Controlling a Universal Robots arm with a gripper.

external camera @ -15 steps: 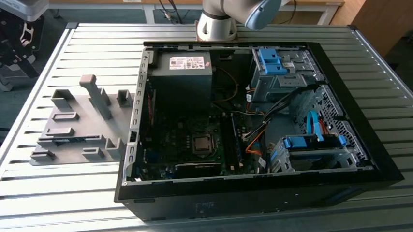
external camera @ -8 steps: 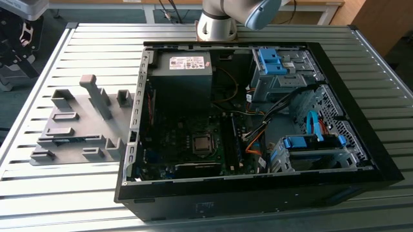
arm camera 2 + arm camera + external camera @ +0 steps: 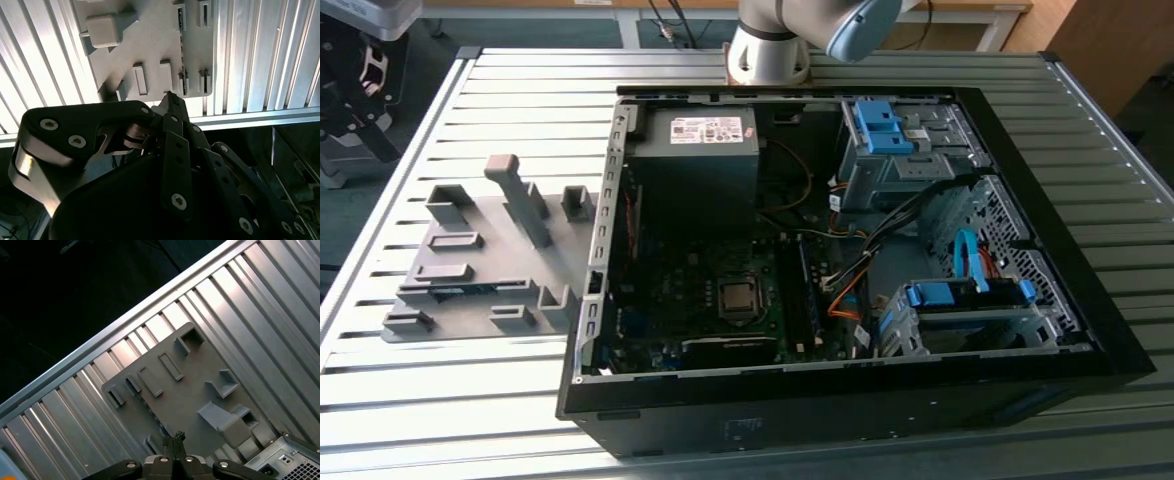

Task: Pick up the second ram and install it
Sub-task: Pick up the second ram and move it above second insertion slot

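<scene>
1. At the exterior view's left, a grey fixture plate (image 3: 487,262) lies on the slatted metal table (image 3: 454,400). The second ram (image 3: 470,291) stands on edge in a slot near the plate's front side, with nothing touching it.
2. The gripper (image 3: 175,436) hangs above that plate, and both wrist views look down on its raised blocks. The fingertips are drawn together with nothing between them.
3. Further right sits the open computer case (image 3: 1067,330). Its memory slots (image 3: 803,290) run just beside the processor socket (image 3: 739,297). Whether a stick already stands in those slots is hard to make out.
4. By my reading, the step in hand is the approach for the pick, and no grasp has been made. Taking the ram calls for parted jaws set squarely across its thin board and a straight descent between the neighbouring blocks.
</scene>
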